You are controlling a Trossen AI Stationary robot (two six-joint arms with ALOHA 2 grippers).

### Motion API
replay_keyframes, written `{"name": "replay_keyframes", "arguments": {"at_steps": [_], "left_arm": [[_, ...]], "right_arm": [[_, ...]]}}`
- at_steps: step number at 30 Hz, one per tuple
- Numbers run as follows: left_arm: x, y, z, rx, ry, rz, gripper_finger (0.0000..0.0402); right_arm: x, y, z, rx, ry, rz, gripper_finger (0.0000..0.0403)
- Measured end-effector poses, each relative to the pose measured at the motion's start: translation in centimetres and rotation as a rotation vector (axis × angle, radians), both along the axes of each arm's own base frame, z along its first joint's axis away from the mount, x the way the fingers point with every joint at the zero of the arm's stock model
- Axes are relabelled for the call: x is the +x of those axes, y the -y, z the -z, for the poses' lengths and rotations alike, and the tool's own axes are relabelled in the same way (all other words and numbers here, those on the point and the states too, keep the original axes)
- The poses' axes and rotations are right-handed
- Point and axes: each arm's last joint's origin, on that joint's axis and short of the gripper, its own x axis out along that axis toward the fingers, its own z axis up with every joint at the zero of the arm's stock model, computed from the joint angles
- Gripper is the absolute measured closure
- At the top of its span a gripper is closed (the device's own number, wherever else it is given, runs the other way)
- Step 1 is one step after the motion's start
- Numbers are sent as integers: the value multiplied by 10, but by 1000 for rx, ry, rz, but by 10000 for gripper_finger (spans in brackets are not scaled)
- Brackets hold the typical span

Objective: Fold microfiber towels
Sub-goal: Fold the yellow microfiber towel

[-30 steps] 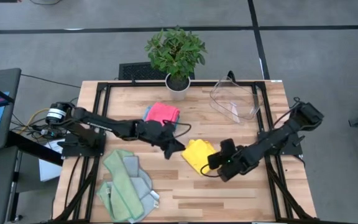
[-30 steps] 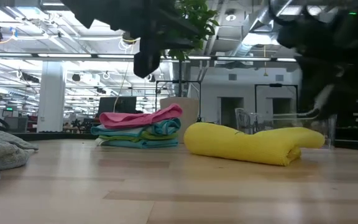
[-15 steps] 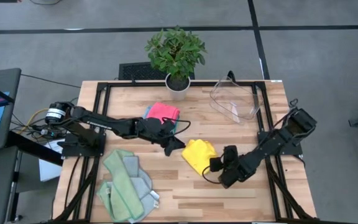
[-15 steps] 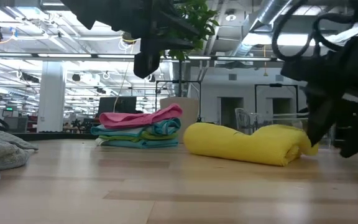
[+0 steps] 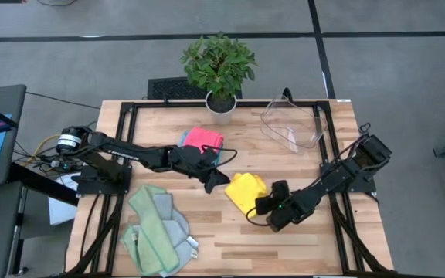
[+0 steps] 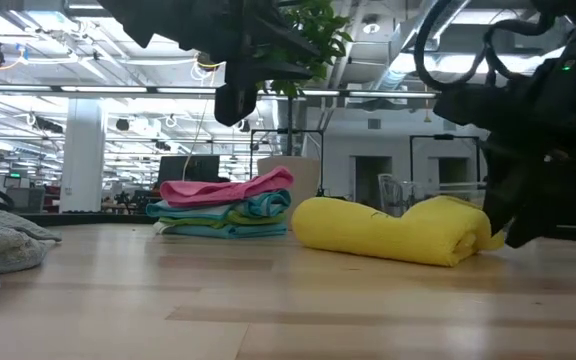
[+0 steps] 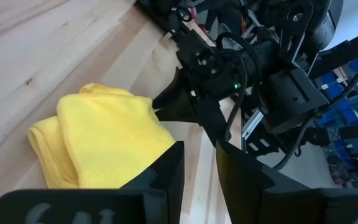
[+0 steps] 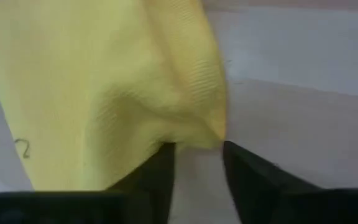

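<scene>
A folded yellow towel [image 5: 246,190] lies on the wooden table near its middle. My right gripper [image 5: 262,206] is down at the towel's right near corner and closing on it. My left gripper [image 5: 222,183] hangs above the table just left of the towel; in the left wrist view its fingers [image 7: 199,163] stand a little apart with nothing between them. A stack of folded towels, pink on top [image 5: 204,140], rests on the table farther back. Green and sage towels [image 5: 157,228] lie loose at the near left. My right gripper has the yellow towel's right near corner [image 8: 209,134] between its two fingers, at their free ends only. The fingers slant down from the table's right near side. It is a folded edge of several layers. The rest of the towel [image 6: 388,232] lies on the table.
A clear plastic bin [image 5: 292,123] lies at the far right and a potted plant [image 5: 219,73] stands at the far edge. Bare wood [image 5: 284,247] lies along the near edge, right of the green towels.
My right gripper has come down at the yellow towel's right end and begun to draw its fingers together on the corner. That end of the towel has bunched a little toward the left; the rest has stayed put.
</scene>
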Motion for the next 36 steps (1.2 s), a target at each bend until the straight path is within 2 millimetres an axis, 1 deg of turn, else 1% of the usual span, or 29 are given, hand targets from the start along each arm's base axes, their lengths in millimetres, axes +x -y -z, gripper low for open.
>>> {"name": "replay_keyframes", "arguments": {"at_steps": [5, 6, 7, 10, 13, 21, 23, 26, 28, 31, 34, 36], "left_arm": [[0, 0, 0, 3, 1, 1, 317], [0, 0, 0, 3, 1, 1, 317], [0, 0, 0, 3, 0, 1, 317], [0, 0, 0, 3, 0, 1, 317], [0, 0, 0, 3, 0, 1, 317], [0, 0, 0, 3, -2, 1, 317], [0, 0, 0, 2, -4, 1, 317], [0, 0, 0, -3, -5, -1, 317], [0, 0, 0, -5, -6, -1, 317], [0, 0, 0, -8, -6, 7, 317], [0, 0, 1, -8, -6, 6, 317], [0, 0, 1, -13, -9, -14, 317]], "right_arm": [[4, 2, -1, -19, -7, -76, 375], [5, 2, -1, -20, -3, -92, 386], [6, 2, -2, -16, -1, -99, 387], [10, 1, -10, -5, 4, -121, 381], [16, 3, -22, -14, 27, -167, 391], [46, 20, -51, -117, 66, -287, 393], [48, 24, -52, -146, 64, -281, 396], [46, 31, -51, -197, 19, -258, 396], [45, 32, -51, -203, 12, -258, 391], [38, 29, -49, -184, -31, -247, 366], [29, 27, -48, -167, -80, -189, 318], [21, 26, -54, -181, -84, -175, 280]]}}
